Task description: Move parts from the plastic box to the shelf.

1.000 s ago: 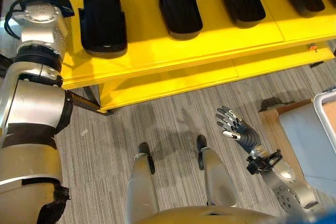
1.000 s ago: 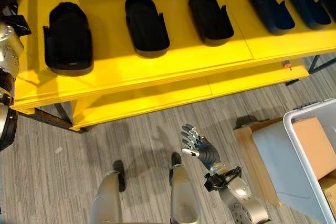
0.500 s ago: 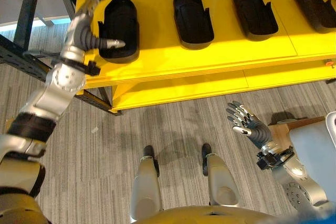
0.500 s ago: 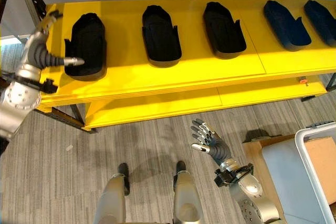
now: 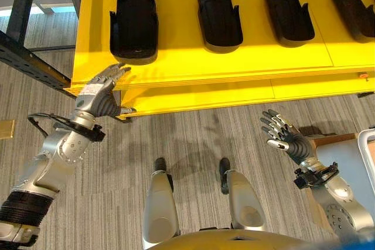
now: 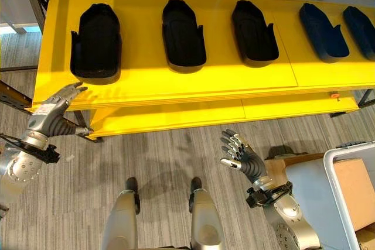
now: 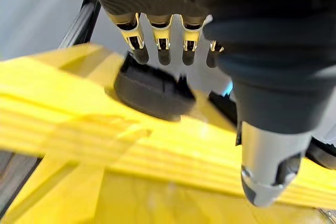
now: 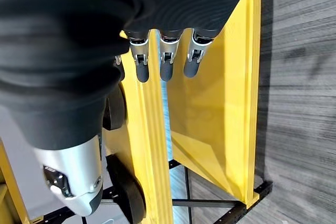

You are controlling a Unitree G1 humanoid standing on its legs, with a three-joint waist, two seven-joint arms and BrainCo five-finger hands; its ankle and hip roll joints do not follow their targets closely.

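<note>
Left robot hand (image 5: 101, 93): fingers straight and spread, holding nothing. It hangs just above the front edge of the yellow shelf (image 5: 193, 62), fingertips pointing up toward the leftmost black part (image 5: 134, 23). In the left wrist view that part sits just past the fingertips, resting on the shelf board, apart from the hand.

Right robot hand (image 5: 285, 140): fingers straight and spread, holding nothing. It hangs over the floor in front of the lower shelf board, well apart from every part.

Governing relation: the next part must come from the plastic box (image 6: 341, 201), which lies at the robot's right, beyond and below the right robot hand. The right robot hand is judged the nearer of the two; the left is on the far side of the body. The parts already placed on the shelf lie in a row, each with its long axis running front to back across the board, with bare shelf between neighbours.

Limits of observation:
- The box is cut off at the frame edge; only a pale rim and a brown surface inside it show. No part can be made out inside it.
- The row of parts runs out of frame at the right; its total cannot be told.
- A wooden platform (image 5: 321, 142) beside the box is partly hidden behind the right arm.
</note>
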